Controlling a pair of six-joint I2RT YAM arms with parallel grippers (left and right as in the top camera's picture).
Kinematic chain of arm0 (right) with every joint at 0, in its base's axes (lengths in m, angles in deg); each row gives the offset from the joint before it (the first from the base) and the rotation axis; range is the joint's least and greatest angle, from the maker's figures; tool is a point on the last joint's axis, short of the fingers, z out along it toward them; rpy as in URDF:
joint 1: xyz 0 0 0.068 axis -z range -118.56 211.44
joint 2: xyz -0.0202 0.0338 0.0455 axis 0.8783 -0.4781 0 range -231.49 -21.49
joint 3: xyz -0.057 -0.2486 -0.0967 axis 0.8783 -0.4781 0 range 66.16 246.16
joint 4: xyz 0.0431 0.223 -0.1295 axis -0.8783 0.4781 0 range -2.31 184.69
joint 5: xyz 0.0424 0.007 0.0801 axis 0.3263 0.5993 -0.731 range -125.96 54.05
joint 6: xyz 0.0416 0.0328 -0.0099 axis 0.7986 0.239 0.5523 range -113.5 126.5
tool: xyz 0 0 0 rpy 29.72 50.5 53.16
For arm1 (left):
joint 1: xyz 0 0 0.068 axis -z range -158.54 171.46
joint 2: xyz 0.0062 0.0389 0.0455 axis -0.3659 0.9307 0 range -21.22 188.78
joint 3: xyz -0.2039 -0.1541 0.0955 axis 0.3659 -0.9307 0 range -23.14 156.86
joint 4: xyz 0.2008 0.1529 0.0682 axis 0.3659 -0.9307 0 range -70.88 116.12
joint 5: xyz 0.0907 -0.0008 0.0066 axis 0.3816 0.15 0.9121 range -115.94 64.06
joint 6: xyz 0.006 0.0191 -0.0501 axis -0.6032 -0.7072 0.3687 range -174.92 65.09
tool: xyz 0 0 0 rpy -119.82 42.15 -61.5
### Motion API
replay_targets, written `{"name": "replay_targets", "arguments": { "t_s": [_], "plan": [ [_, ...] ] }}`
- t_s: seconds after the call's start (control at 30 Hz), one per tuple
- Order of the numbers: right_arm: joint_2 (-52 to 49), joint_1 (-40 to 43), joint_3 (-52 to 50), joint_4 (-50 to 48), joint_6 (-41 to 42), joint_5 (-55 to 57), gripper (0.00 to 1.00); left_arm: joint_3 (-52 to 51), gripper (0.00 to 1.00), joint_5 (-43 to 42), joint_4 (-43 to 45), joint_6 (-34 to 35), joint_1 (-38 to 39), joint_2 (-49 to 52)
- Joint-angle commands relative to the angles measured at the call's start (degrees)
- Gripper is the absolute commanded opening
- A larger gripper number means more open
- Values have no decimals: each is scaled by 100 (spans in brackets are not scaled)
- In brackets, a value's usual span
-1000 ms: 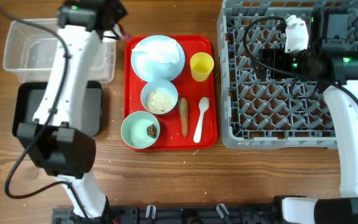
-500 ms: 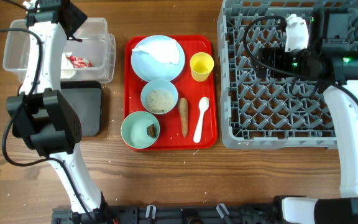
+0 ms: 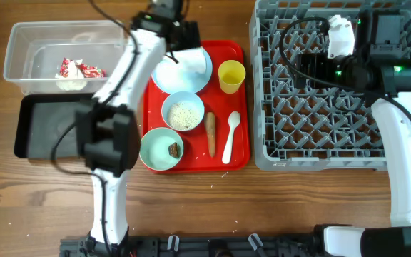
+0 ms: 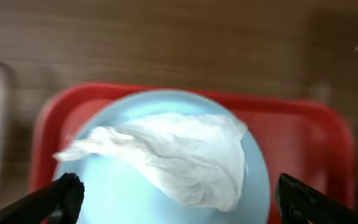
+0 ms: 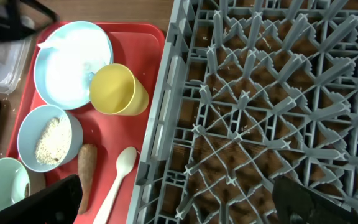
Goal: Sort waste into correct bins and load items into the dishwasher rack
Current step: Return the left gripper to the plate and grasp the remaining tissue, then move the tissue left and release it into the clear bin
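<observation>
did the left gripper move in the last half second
Yes: the left gripper swung right, from over the clear tub to over the plate.

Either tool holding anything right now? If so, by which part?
Nothing held: left tool open above the white paper on the plate; right tool open, empty, over the rack.

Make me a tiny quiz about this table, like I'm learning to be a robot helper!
1. True or false: the crumpled red-and-white wrapper lies inside the clear plastic rectangular tub.
2. What holds the white rice grains? A) a pale blue bowl B) the small yellow cup C) the black tray
3. How many pale blue bowls sit on the red rectangular tray?
Key: 1 true; 2 A; 3 one.
</observation>
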Motion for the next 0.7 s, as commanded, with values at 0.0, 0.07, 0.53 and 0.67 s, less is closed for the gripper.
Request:
{"name": "replay_targets", "arguments": {
  "t_s": [0.0, 0.07, 0.53, 0.67],
  "plan": [
    [-63, -37, 111, 7, 0, -13, 99, 0, 100, -68, 138, -660, 225, 592],
    [-63, -37, 111, 9, -2, -13, 100, 0, 100, -68, 186, -710, 264, 837],
    [-63, -37, 111, 2, -4, -13, 99, 116, 4, -46, -310, -706, 212, 994],
    [-63, -37, 111, 0, -4, -13, 99, 409, 4, -44, -461, -658, -101, -339]
  ]
}}
